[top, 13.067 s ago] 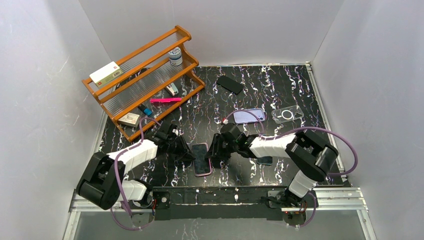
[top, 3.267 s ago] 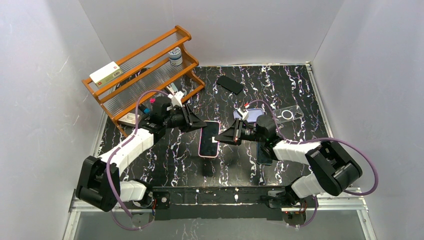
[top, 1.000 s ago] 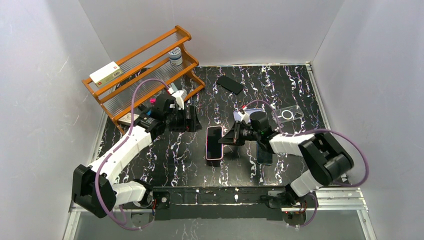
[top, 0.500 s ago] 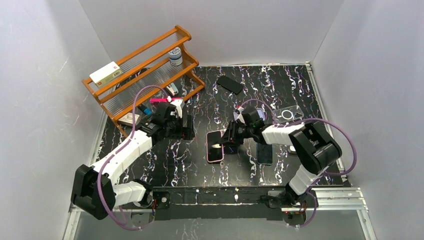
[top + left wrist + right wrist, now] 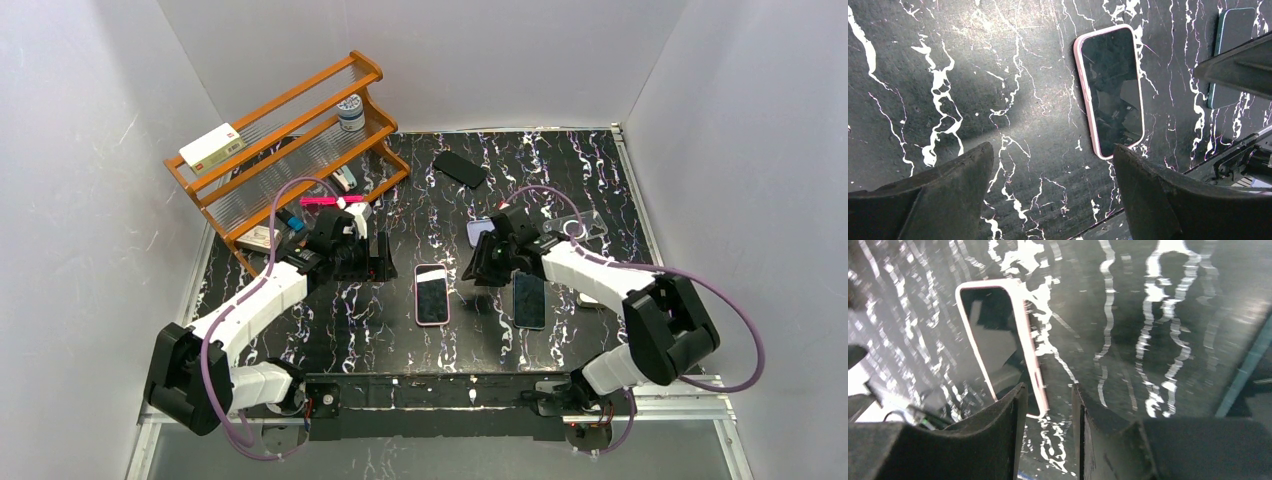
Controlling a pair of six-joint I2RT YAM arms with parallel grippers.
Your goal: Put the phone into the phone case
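Observation:
A dark-screened phone (image 5: 431, 295) with the pink phone case around its rim lies flat, screen up, on the black marbled table. It also shows in the left wrist view (image 5: 1110, 90) and in the right wrist view (image 5: 998, 335). My left gripper (image 5: 380, 262) hovers just left of it, jaws wide open and empty (image 5: 1052, 150). To the phone's right my right gripper (image 5: 476, 268) stands open with a narrow gap and nothing between its fingers (image 5: 1048, 430). Neither gripper touches the phone.
A second, teal-edged phone (image 5: 529, 299) lies right of the first. A lavender case (image 5: 480, 230) and a clear case (image 5: 578, 228) lie behind the right arm, a black case (image 5: 460, 168) further back. A wooden rack (image 5: 290, 150) holding small items stands at the back left.
My right gripper opened and let go of the phone, which shifted a little to the right. The right gripper drew back to the right. The left gripper rose and shifted to the side.

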